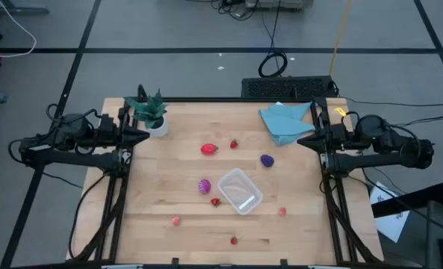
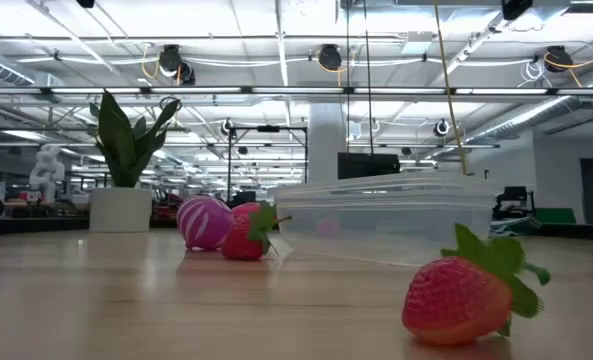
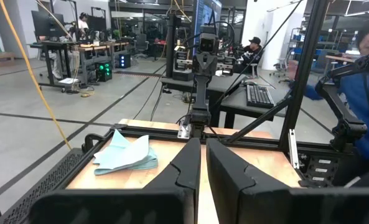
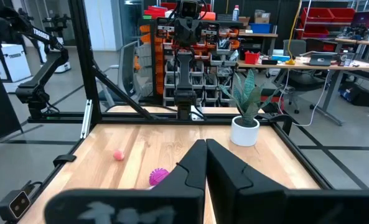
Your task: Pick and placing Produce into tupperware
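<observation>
wooden table (image 1: pixel 161 209) | no legible writing | left claw (image 3: pixel 202 163) narrow | right claw (image 4: pixel 205 163) narrow

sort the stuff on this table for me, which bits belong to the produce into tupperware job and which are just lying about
Job: tupperware; produce, none in it yet: larger red piece, dark purple one, magenta striped one, small berries such as the one beside the tub.

Lying about: potted plant, blue cloth.
</observation>
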